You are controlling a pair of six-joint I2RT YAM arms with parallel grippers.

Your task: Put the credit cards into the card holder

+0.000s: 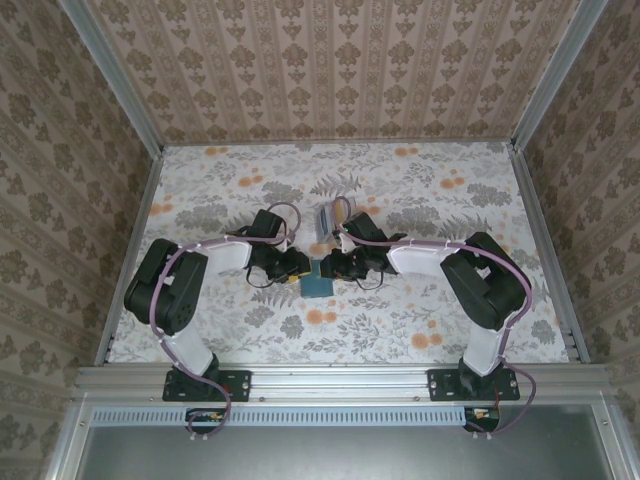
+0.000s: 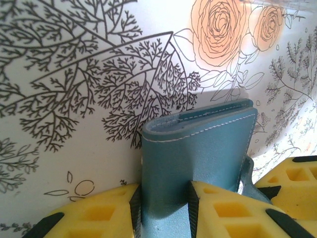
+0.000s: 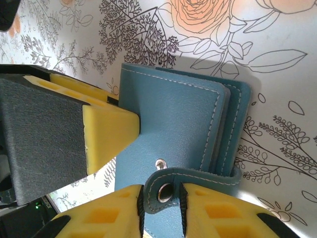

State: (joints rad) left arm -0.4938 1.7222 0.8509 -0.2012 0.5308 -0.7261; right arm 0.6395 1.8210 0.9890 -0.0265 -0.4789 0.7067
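Observation:
The teal card holder (image 1: 319, 285) lies folded at the table's middle, between both arms. My left gripper (image 1: 298, 268) is shut on its folded edge, the pads pressing into the leather (image 2: 198, 144). My right gripper (image 3: 162, 191) stands narrowly open, with the curled snap end of the holder's strap (image 3: 163, 187) between its fingers and the snap stud (image 3: 159, 163) uncovered on the cover. The left gripper's yellow finger (image 3: 106, 131) rests on the holder's other edge. The credit cards (image 1: 327, 216) lie as a greyish stack on the table just behind the right gripper.
The flowered tabletop (image 1: 400, 180) is fenced by metal rails and patterned walls on three sides. Cables loop over both wrists. The two grippers nearly touch over the holder, and the right gripper's yellow fingers (image 2: 292, 178) sit beside the left's.

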